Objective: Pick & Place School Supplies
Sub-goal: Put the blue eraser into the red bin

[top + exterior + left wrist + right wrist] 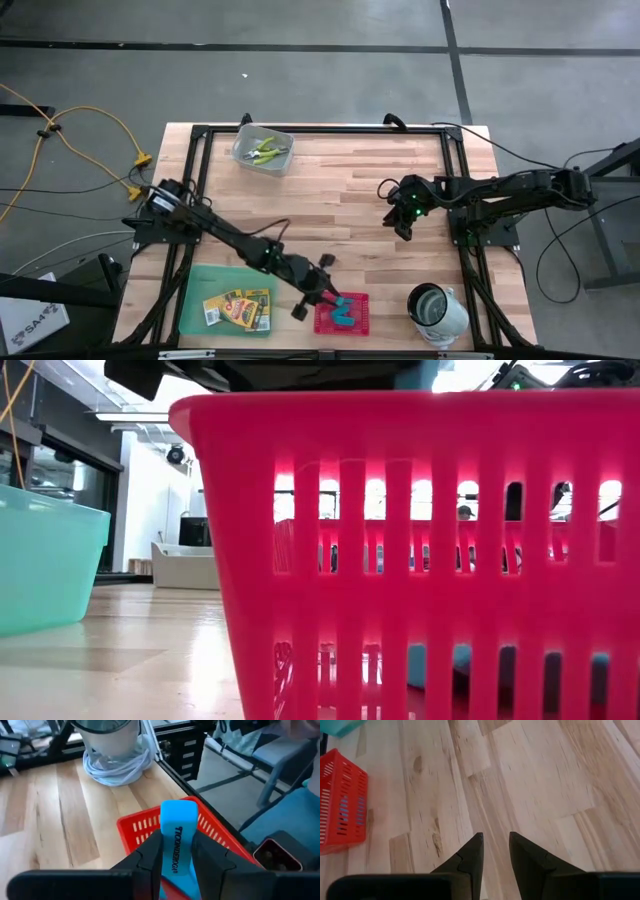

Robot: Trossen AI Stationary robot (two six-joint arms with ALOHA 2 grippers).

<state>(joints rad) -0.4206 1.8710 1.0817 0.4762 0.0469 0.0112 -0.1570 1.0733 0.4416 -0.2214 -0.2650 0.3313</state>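
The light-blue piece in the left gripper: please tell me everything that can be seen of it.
The light-blue piece is a small oblong block with rounded corners, rubbery-looking like an eraser, with dark lettering printed along its length. It stands upright between the fingers of the left gripper, which pinch its lower part; its top sticks out free. It hangs over the red tray at the table's front edge, and touches only the fingers.

Grey concrete floor [330,25], yellow cable [85,135]; bright white wall [160,500] behind.
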